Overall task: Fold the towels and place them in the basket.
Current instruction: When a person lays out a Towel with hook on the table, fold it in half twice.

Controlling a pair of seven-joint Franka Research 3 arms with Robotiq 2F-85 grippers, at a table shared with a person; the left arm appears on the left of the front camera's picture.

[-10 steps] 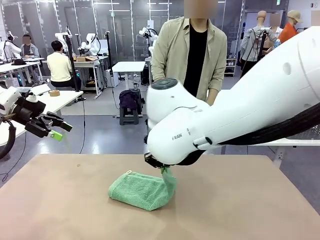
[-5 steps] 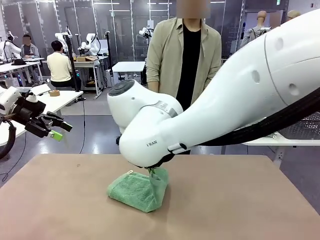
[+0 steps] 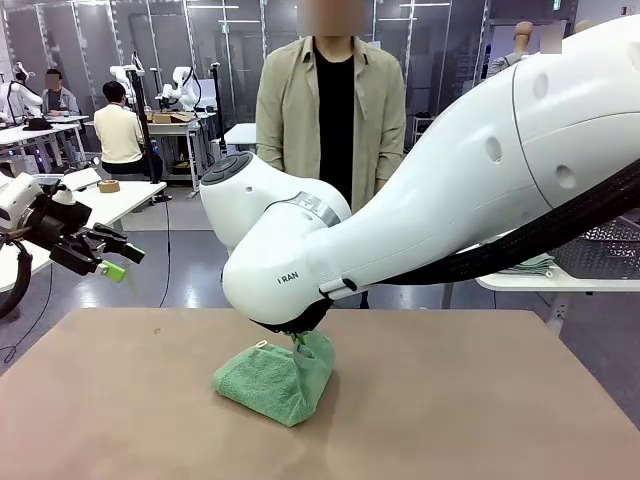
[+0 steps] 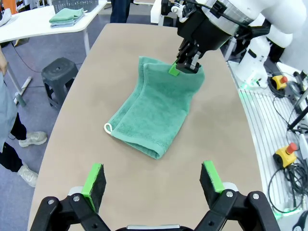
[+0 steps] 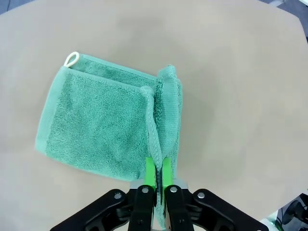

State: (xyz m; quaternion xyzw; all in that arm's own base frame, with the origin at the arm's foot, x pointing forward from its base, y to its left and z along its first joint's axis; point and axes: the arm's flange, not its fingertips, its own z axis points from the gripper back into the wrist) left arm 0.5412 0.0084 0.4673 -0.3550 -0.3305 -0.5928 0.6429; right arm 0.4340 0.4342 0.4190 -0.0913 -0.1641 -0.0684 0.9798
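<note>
A mint green towel [image 3: 272,380] lies folded on the brown table [image 3: 480,400], its white loop at the far left corner. My right gripper [image 3: 298,338], mostly hidden under its own arm, is shut on the towel's right edge and holds that edge up. The right wrist view shows the towel [image 5: 103,122] with my right gripper [image 5: 156,169] pinching the doubled edge. From the left wrist view, the towel [image 4: 156,113] hangs from the right gripper [image 4: 179,70]. My left gripper [image 3: 108,262] hovers open off the table's left end, its fingertips [image 4: 95,177] wide apart. The basket [image 3: 605,250] stands on a side table.
A person [image 3: 330,110] stands at the far side of the table, hands down. A white side table [image 4: 43,24] carries folded towels [image 4: 66,15] in front of the basket [image 4: 72,4]. A stool [image 4: 60,79] stands beside it. My right arm [image 3: 450,220] spans the table's middle.
My right arm has swung left, carrying the towel's right edge with it, so the towel now bunches higher and narrower. The person has stepped left. The left gripper has not moved.
</note>
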